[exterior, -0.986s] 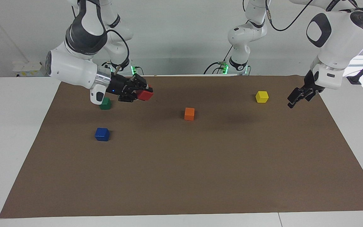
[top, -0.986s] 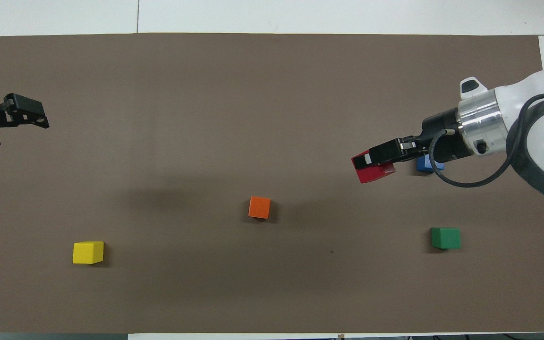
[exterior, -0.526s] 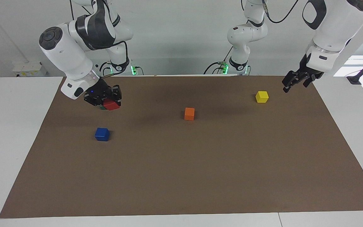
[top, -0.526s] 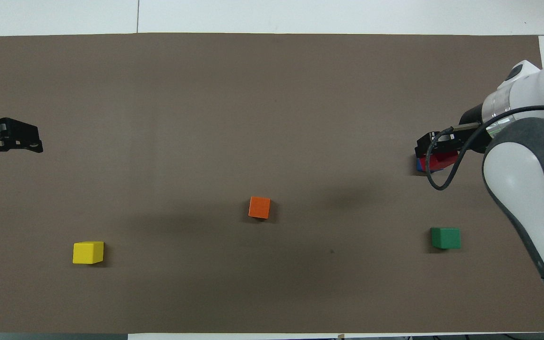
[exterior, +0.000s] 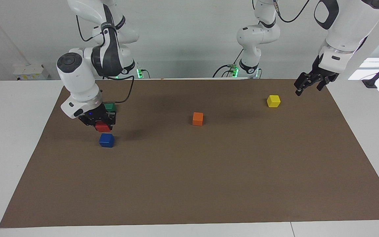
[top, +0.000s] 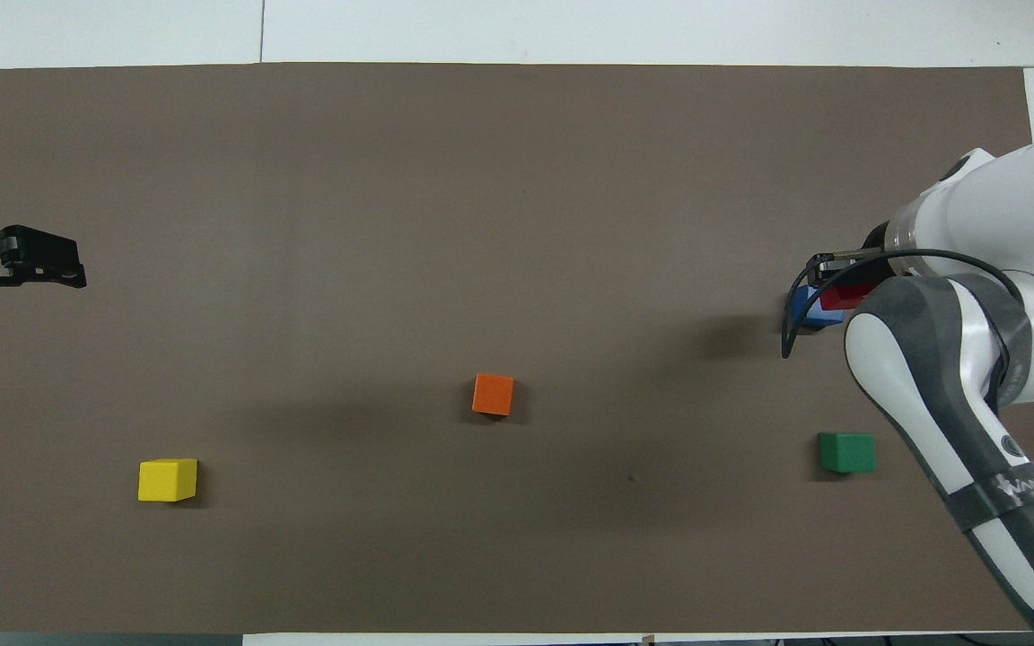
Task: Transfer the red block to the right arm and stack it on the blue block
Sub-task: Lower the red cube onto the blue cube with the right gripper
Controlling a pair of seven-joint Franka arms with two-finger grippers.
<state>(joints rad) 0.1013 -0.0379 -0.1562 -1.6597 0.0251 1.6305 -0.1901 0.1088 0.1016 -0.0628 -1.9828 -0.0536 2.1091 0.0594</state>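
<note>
Facing view shows me right pincer (exterior: 103,126) pinching red block (exterior: 102,126) just above blue block (exterior: 106,140), overhead half-hides both; left pincer (exterior: 302,87) spread at bench's 2 o'clock.

Pincer (exterior: 103,126) holding a block (exterior: 103,126) over another block (exterior: 106,140), clear of it

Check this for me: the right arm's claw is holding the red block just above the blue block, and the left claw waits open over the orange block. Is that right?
One detail is off. The left claw waits open over the mat's edge near the yellow block, not over the orange block; the facing view shows it. The right claw does hold the red block just above the blue block.
</note>
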